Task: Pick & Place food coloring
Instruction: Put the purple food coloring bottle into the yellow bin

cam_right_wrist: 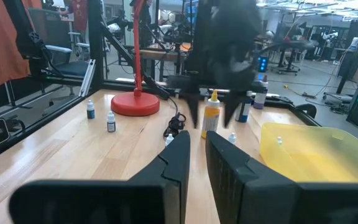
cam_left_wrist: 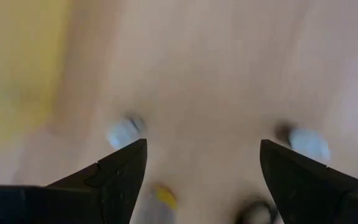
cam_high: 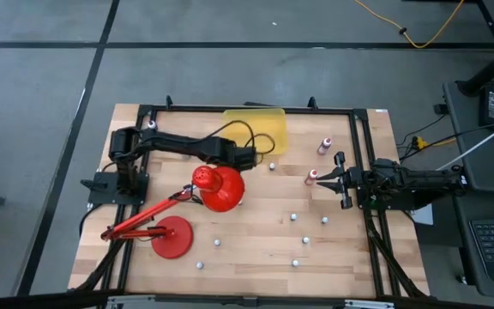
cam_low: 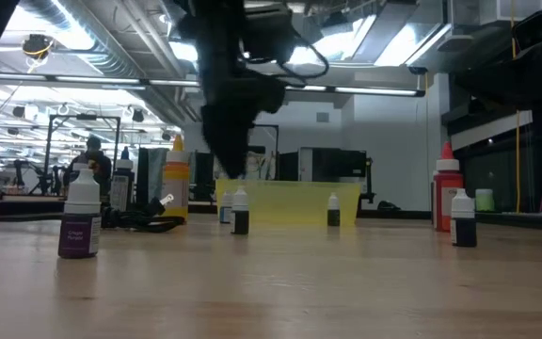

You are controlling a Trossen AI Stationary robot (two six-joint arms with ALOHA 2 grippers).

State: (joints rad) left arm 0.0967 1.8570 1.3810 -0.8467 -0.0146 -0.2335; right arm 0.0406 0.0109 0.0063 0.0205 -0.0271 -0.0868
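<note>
Small food coloring bottles stand scattered upright on the wooden table (cam_high: 256,249), among them a red-bodied one (cam_high: 312,176) and a dark one (cam_low: 241,213). My left gripper (cam_left_wrist: 204,146) points down beside the yellow bin, open. In the right wrist view its fingers (cam_right_wrist: 193,115) stand on either side of a yellow bottle (cam_right_wrist: 211,117) without visibly touching it. The left wrist view shows that yellow bottle (cam_left_wrist: 163,196) low between the fingers, closer to one of them. My right gripper (cam_right_wrist: 197,140) waits level at the table's right edge, slightly open and empty.
A red desk lamp has its shade (cam_high: 219,189) just near of the left arm and its base (cam_high: 171,238) at the near left. The translucent yellow bin (cam_high: 260,127) sits at the far edge. A black cable (cam_right_wrist: 174,126) lies close to the yellow bottle.
</note>
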